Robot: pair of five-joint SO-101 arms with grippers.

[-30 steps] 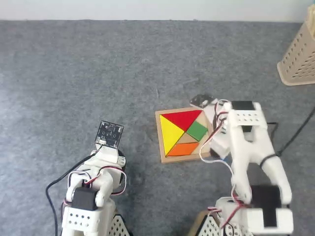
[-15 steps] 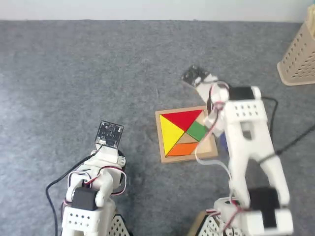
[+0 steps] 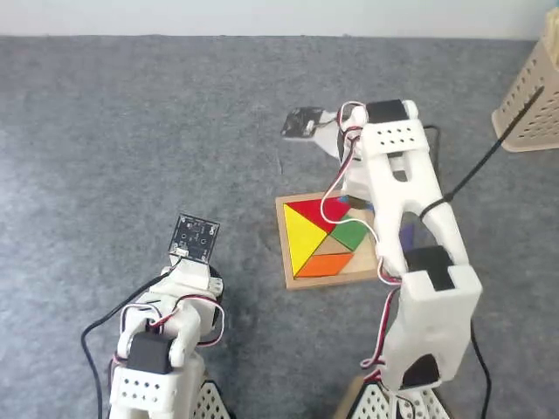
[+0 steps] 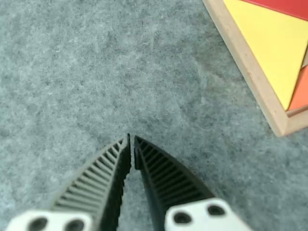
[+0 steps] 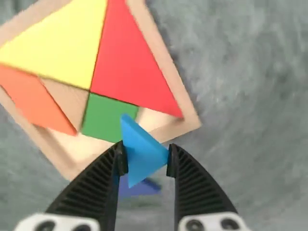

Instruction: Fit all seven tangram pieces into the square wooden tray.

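Overhead, right arm [image 3: 397, 166] overhangs tray [image 3: 282, 244]; basket [image 3: 531, 92] well apart.

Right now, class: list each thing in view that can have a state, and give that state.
Tray, partly filled, gaps left.
Red triangle, seated in tray.
Yellow triangle, seated in tray.
Green square, seated in tray.
Orange piece, seated in tray.
Blue triangle, gripped, not yet placed.
Purple piece, loose outside tray.
Right pincer, shut on blue triangle.
Left pincer, shut, empty.
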